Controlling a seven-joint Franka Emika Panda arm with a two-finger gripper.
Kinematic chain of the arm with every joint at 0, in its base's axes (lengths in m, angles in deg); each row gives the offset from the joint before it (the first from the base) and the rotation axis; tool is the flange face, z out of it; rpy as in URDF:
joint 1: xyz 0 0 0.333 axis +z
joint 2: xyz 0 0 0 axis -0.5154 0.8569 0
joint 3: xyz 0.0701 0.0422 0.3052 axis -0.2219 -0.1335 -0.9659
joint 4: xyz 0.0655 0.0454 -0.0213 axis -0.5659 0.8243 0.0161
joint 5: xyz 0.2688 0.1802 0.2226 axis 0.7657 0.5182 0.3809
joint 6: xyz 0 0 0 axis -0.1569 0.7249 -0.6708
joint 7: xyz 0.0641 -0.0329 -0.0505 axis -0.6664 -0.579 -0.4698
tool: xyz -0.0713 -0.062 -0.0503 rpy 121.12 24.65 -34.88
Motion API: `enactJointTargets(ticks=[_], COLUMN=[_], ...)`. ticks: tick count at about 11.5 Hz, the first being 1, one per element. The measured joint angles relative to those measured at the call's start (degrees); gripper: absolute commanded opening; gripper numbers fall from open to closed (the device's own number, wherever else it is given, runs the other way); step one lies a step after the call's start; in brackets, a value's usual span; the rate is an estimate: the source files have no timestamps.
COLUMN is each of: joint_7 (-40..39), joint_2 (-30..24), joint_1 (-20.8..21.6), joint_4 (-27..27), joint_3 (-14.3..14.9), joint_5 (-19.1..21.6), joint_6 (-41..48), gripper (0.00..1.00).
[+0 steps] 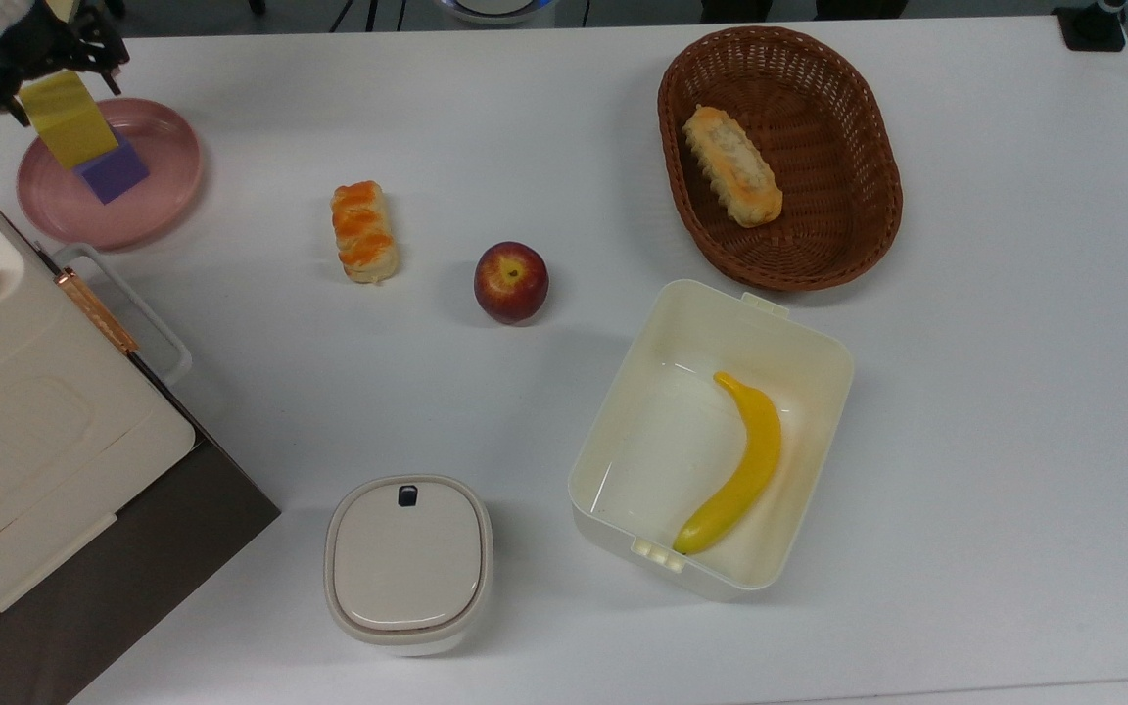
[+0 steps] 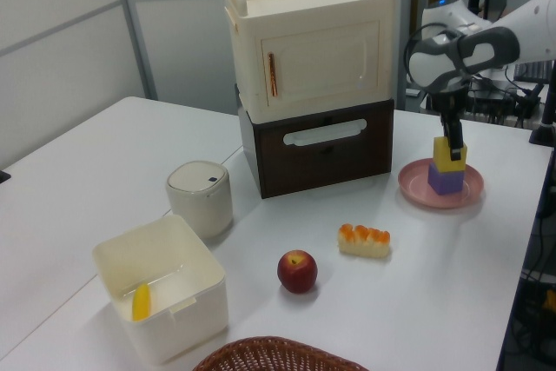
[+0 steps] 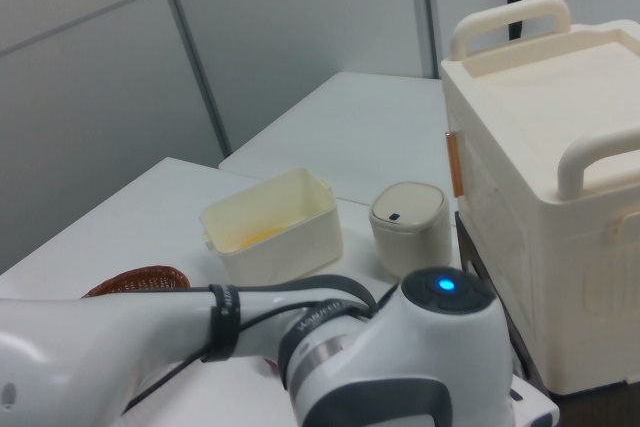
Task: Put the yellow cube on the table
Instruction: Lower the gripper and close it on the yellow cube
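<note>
The yellow cube point(image 1: 70, 127) stands on top of a purple cube point(image 1: 114, 172) on the round pink plate point(image 1: 153, 201), at the top view's upper left. My gripper point(image 1: 47, 86) has come down over the yellow cube, open, with one dark finger on each side of its upper part. In the left view the gripper point(image 2: 453, 138) hangs straight down onto the yellow cube point(image 2: 450, 158) near the table's far right. The white table point(image 1: 995, 411) spreads around the plate.
A cream cabinet on a dark drawer unit point(image 1: 25, 431) stands beside the plate. On the table lie a bread roll point(image 1: 362, 231), an apple point(image 1: 511, 282), a lidded canister point(image 1: 408, 563), a white box holding a banana point(image 1: 740, 460) and a wicker basket point(image 1: 779, 157).
</note>
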Motion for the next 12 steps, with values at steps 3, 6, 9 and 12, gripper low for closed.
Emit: enactJointTargets(ticks=[3, 6, 9, 12], joint_7=[0.02, 0.08, 4.91, 21.76], joint_2=[1.66, 0.72, -1.41, -1.26], joint_1=[0.02, 0.01, 0.87, 5.04], joint_4=[0.02, -1.29, -2.54, -2.53], joint_3=[0.00, 0.00, -0.78, -4.96], joint_5=[0.00, -0.01, 0.01, 0.04], joint_6=[-1.44, -1.44, -1.32, -1.32], gripper=[0.42, 0.43, 0.43, 0.48])
